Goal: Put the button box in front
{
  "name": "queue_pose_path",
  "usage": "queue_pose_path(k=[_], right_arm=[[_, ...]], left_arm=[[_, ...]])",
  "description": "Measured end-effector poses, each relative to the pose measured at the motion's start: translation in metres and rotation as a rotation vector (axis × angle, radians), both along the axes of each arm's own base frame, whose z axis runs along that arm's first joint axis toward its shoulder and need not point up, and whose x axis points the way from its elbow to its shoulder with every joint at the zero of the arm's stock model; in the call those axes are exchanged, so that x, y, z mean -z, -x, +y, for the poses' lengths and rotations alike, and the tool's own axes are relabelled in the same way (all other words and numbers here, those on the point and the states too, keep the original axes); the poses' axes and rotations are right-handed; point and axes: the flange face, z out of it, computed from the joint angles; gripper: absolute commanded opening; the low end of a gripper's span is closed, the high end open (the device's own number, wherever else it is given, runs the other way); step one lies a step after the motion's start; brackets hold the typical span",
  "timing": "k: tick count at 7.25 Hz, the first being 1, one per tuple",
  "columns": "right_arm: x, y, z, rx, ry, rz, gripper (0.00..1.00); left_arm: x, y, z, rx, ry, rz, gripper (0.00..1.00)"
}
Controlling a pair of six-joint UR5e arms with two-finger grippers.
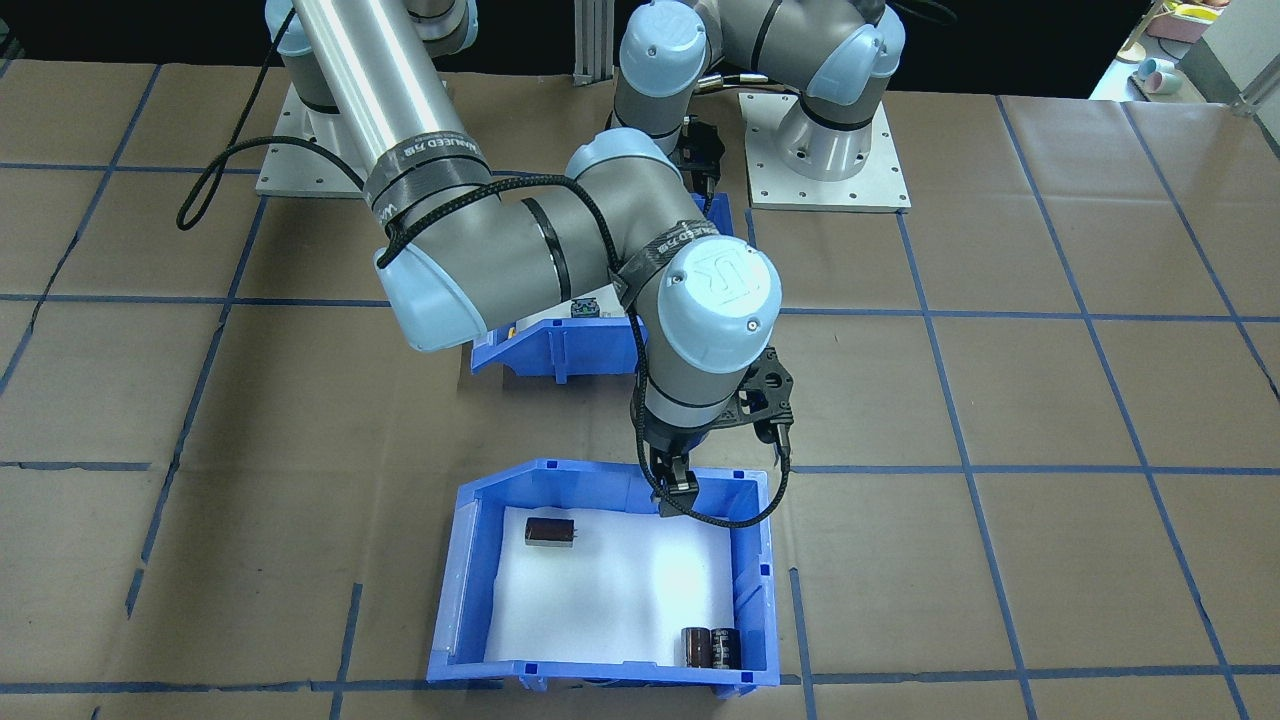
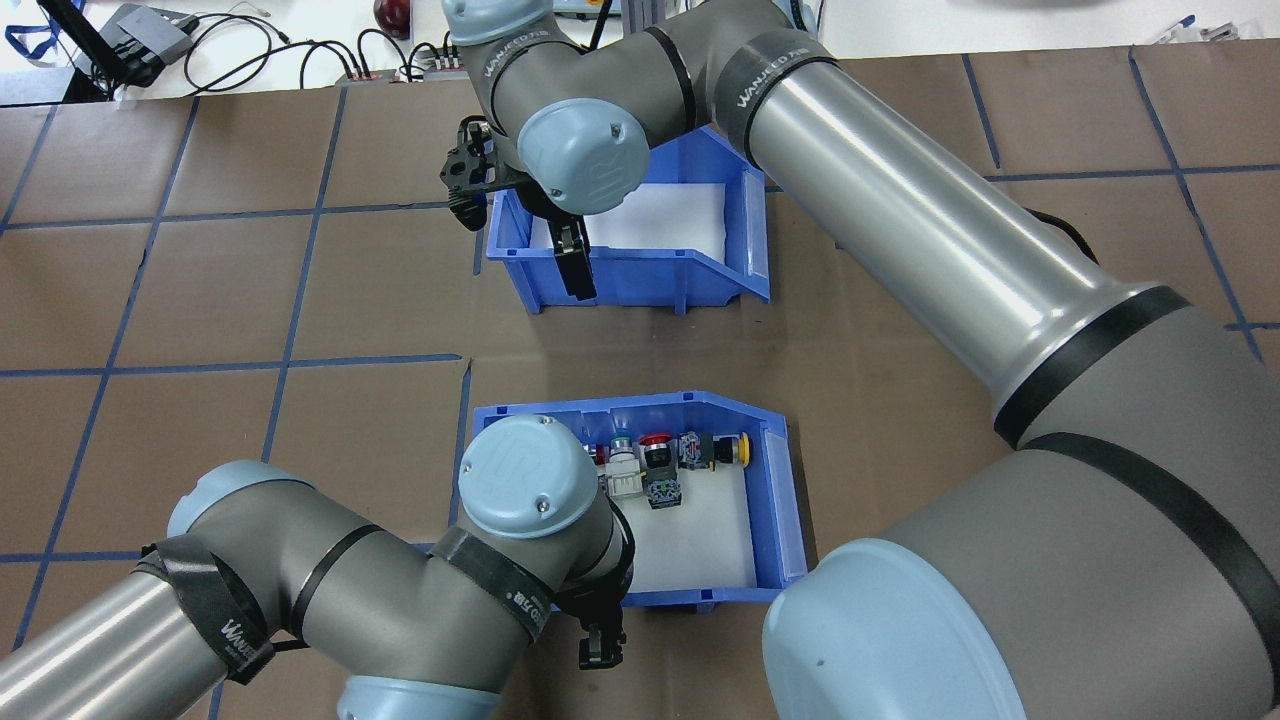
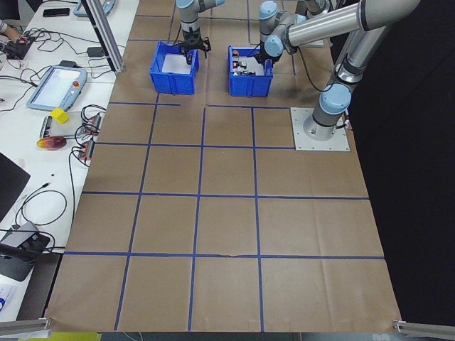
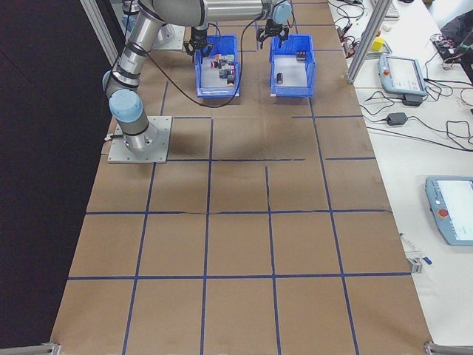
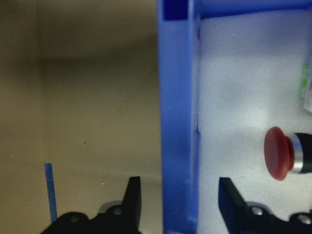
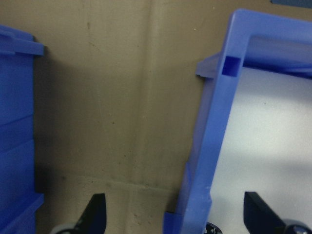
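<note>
Two blue bins: button box [image 2: 775, 500] full of push-buttons [image 2: 660, 455], other bin [image 1: 455, 590] holding three dark cylinders [image 1: 709, 646], each wall straddled by an open gripper — left gripper [image 5: 180, 207], right gripper [image 6: 175, 217].

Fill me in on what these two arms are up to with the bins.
Each arm is at a blue bin. The left gripper straddles a wall of the button box, one finger outside, one inside by a red button, jaws open. The right gripper likewise straddles a wall of the other bin, which holds dark cylinders. Neither has closed yet.
</note>
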Motion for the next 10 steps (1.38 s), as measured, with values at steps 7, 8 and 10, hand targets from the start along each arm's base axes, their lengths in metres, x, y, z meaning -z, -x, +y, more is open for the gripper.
queue_pose_path(k=[7, 8, 10], right_arm=[[0.014, 0.004, -0.003, 0.018, 0.027, -0.026, 0.07], [0.009, 0.005, -0.004, 0.019, 0.034, -0.029, 0.07], [-0.016, 0.016, -0.013, 0.032, 0.074, -0.038, 0.06]], left_arm=[[-0.037, -0.007, 0.003, -0.005, 0.062, 0.003, 0.0], [-0.045, -0.009, 0.003, -0.002, 0.063, -0.004, 0.0], [-0.06, -0.011, -0.001, 0.014, 0.054, -0.025, 0.0]])
